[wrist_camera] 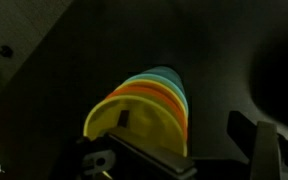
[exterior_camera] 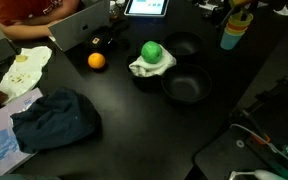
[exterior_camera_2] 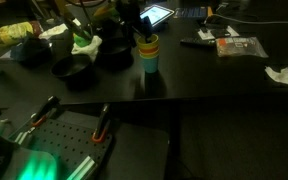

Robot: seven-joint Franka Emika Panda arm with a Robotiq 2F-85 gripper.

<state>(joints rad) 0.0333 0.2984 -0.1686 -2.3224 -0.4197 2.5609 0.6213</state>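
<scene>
Gripper (wrist_camera: 176, 162): matte black, blocky; squared fingers (wrist_camera: 262, 150); small pale metal fitting on housing.

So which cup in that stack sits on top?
The yellow cup: it tops the stack, with the other colours nested beneath it.

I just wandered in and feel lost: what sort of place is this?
Probably an office or lab workspace: a black table carries an open grey laptop and a lit tablet, beside a stack of colourful plastic cups and round black bowls.
</scene>
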